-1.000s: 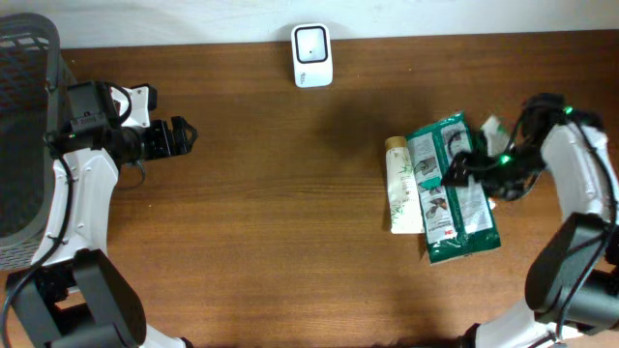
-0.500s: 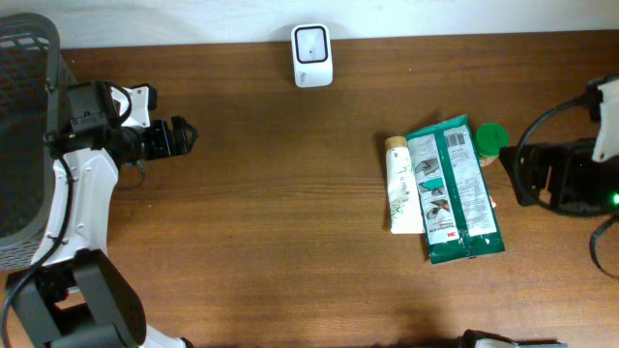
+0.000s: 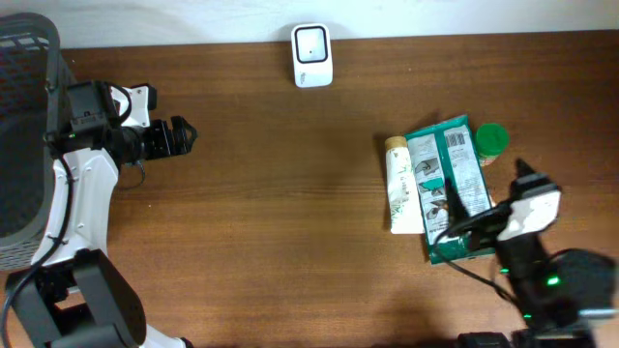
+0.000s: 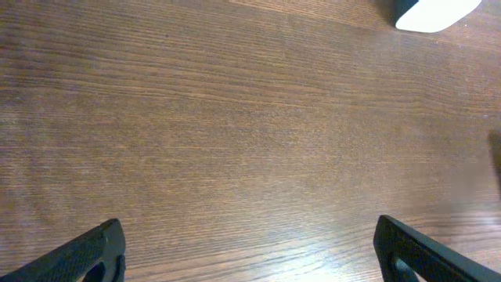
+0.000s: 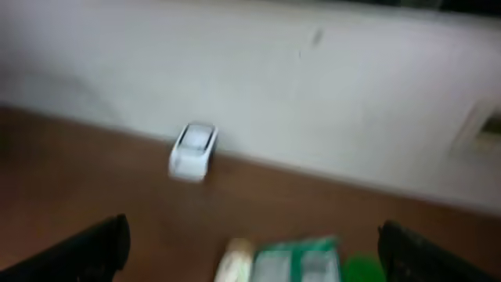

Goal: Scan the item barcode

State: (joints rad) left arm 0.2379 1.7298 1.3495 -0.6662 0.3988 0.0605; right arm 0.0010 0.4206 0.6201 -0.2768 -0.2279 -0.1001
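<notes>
A green packet (image 3: 453, 188) lies flat on the right of the table, its white barcode patch near the far end. A cream tube (image 3: 398, 184) lies against its left side and a green cap (image 3: 490, 138) is at its far right corner. The white scanner (image 3: 311, 55) stands at the back edge. My right arm (image 3: 530, 208) hangs raised over the packet's near right corner. My right gripper (image 5: 254, 251) is open and empty, and its blurred view shows the scanner (image 5: 192, 149), tube (image 5: 235, 266) and packet (image 5: 297, 262). My left gripper (image 3: 179, 138) is open over bare wood far to the left.
A dark mesh basket (image 3: 19, 145) fills the far left edge. A white wall runs behind the table. In the left wrist view a corner of the scanner (image 4: 434, 12) shows at the top right, and the open gripper (image 4: 250, 251) has only wood under it.
The right arm left the packet's right edge, swung out to the right, then came round to the front right, raised. The green cap came into view. The left arm stayed still.
</notes>
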